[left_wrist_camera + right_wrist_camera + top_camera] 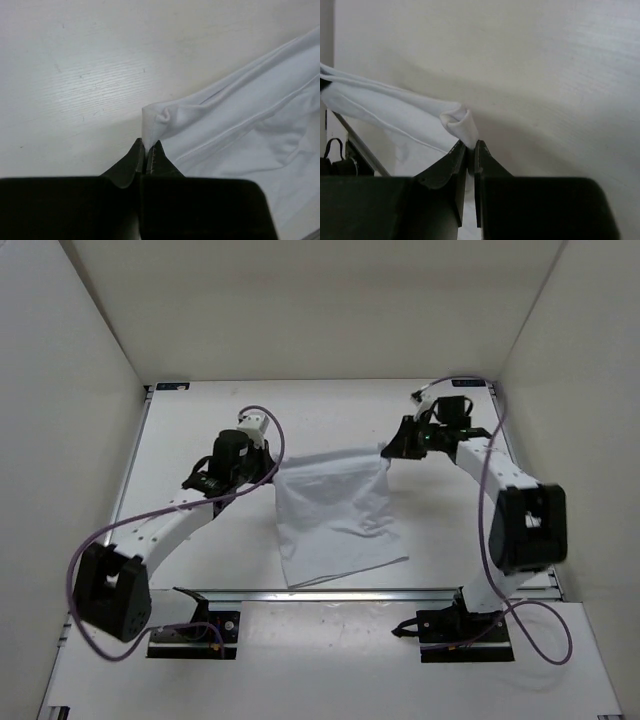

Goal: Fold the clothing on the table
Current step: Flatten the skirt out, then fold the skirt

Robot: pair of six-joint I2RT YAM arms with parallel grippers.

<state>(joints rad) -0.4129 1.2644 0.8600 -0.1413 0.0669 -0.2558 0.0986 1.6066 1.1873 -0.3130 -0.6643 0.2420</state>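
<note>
Holding clothing (335, 510) taut between left gripper (147, 145) and right gripper (470, 142), each clamped on corner; fold likely beginning, next both grippers open and release it

There is one clothing (335, 515) on one table (330, 405). There are two arms, the left arm (160, 530) at 8 o'clock and the right arm (500, 475) at 3 o'clock. There are two grippers, the left gripper (148, 150) and the right gripper (471, 146). There are two purple cables, the left cable (72, 570) and the right cable (484, 502). Two base plates sit at 6 o'clock, the left plate (195, 633) and the right plate (465, 635).
</note>
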